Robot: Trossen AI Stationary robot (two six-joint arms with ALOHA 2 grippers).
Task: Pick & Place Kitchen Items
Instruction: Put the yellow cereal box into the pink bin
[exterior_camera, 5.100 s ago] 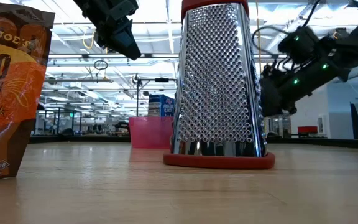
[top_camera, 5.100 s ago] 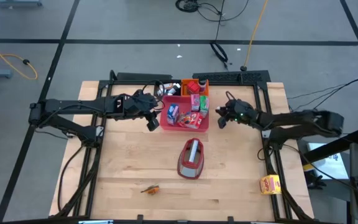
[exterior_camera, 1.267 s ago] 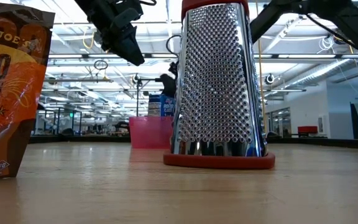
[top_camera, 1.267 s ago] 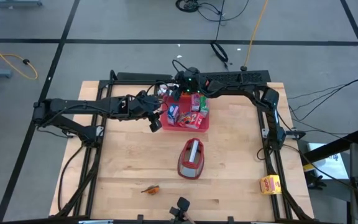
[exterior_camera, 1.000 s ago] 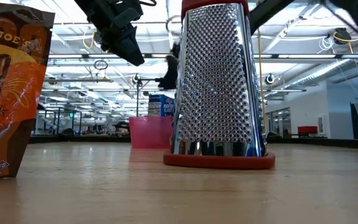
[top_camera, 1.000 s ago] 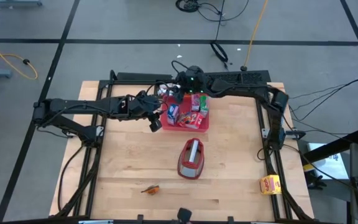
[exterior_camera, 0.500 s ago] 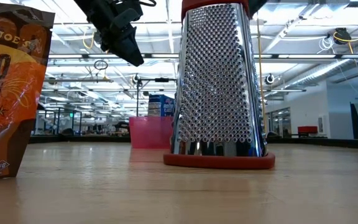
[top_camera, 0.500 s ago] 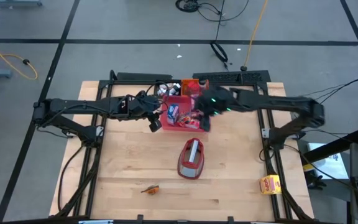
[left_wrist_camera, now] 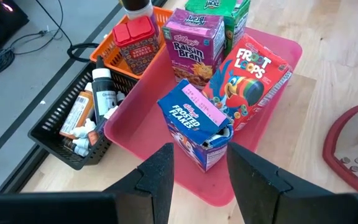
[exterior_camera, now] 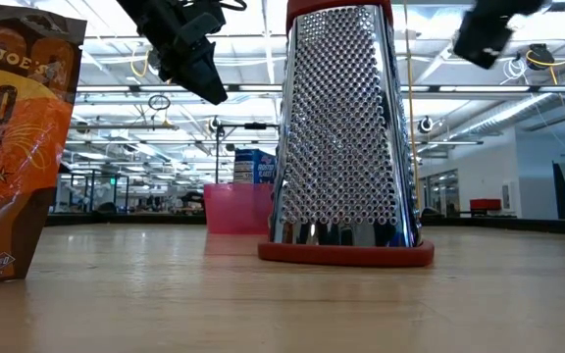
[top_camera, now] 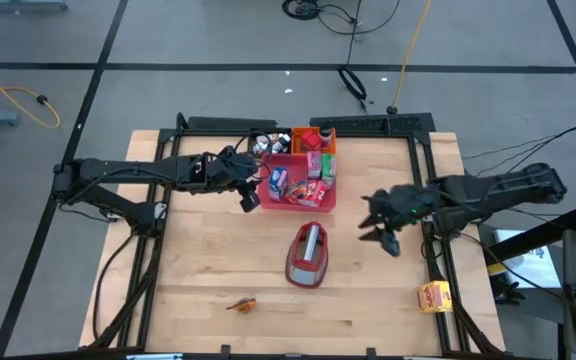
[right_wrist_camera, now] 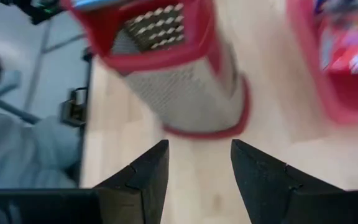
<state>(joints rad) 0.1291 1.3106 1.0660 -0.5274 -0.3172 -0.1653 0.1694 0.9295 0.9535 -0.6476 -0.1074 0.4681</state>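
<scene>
The pinkish-red tray (top_camera: 324,196) holds a blue carton (left_wrist_camera: 194,124), a red carton (left_wrist_camera: 248,79), a pink-purple carton (left_wrist_camera: 193,38) and a green carton (left_wrist_camera: 221,9), the red one leaning. My left gripper (top_camera: 250,196) hangs open just off the tray's left edge, above table height (exterior_camera: 190,54); in its wrist view its fingers (left_wrist_camera: 201,180) point at the blue carton. My right gripper (top_camera: 381,234) is open in the air to the right of the domed grater (top_camera: 308,254), holding nothing. A small orange-brown piece (top_camera: 241,303) lies near the table's near edge. A yellow carton (top_camera: 433,296) sits at the near right corner.
An orange basket (left_wrist_camera: 118,38) with a red carton and a black basket (left_wrist_camera: 73,124) with small bottles stand beyond the tray at the far edge. The grater (exterior_camera: 346,137) stands upright mid-table. An orange snack bag (exterior_camera: 18,137) stands close to the low camera. Bare wood lies left of the grater.
My right arm has swung from above the far baskets, over the tray, toward the table's right and near side, and now hangs right of the grater. The left arm and all the items have kept still.
</scene>
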